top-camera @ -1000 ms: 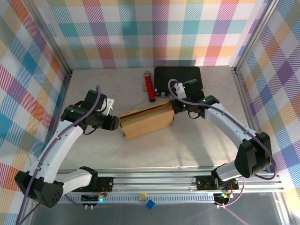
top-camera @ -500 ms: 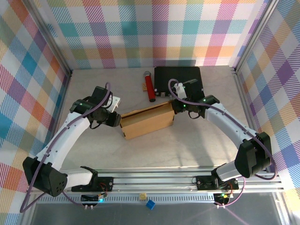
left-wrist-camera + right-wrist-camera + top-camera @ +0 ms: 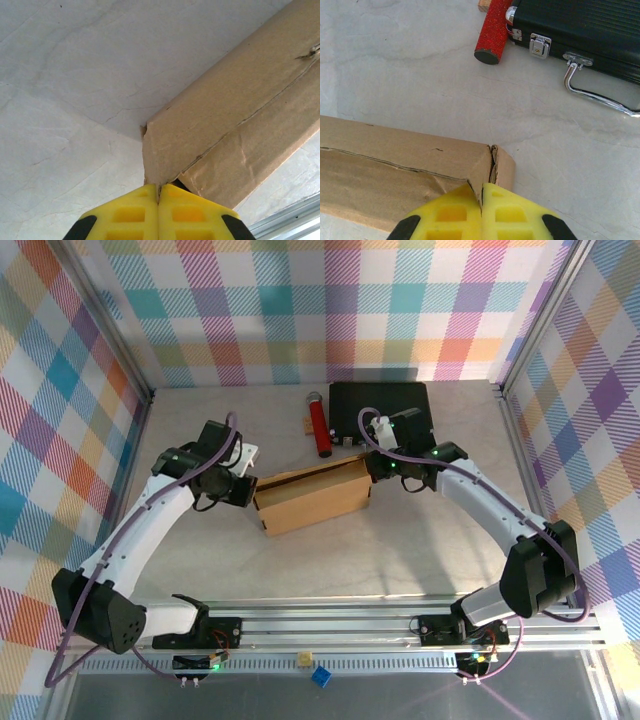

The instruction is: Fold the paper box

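Note:
The paper box (image 3: 312,498), plain brown cardboard, lies mid-table with its long side slanting up to the right. My left gripper (image 3: 250,491) is at its left end. In the left wrist view the yellow fingers (image 3: 125,215) are pressed together, and the box's (image 3: 225,110) lower corner edge is pinched at the left gripper's (image 3: 159,187) tips. My right gripper (image 3: 371,469) is at the box's right end. In the right wrist view the right gripper (image 3: 481,186) is shut on the thin end wall of the box (image 3: 395,150), next to a doubled flap edge.
A black hard case (image 3: 380,408) with a metal handle (image 3: 592,90) lies behind the box's right end. A red cylinder (image 3: 320,426) rests left of the case. Plaid walls close three sides. A metal rail (image 3: 330,625) runs along the near edge.
My left gripper swung in toward the box's left end and closed from open onto its corner edge. The right arm and the box stayed almost still.

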Tool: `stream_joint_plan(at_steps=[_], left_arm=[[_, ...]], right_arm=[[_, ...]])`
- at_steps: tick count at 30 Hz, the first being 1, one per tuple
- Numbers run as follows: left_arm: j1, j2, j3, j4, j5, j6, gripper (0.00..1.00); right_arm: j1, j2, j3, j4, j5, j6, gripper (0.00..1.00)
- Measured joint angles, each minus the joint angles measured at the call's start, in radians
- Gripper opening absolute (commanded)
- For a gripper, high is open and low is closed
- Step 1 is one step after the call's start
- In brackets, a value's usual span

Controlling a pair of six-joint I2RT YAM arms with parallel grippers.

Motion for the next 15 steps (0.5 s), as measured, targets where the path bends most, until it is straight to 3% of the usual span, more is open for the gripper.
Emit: stream_joint_plan(at_steps=[15], left_arm=[[0.001, 0.106, 0.142, -0.130, 0.090, -0.227, 0.01]], right_arm=[[-0.002, 0.003, 0.009, -0.012, 0.025, 0.000, 0.00]])
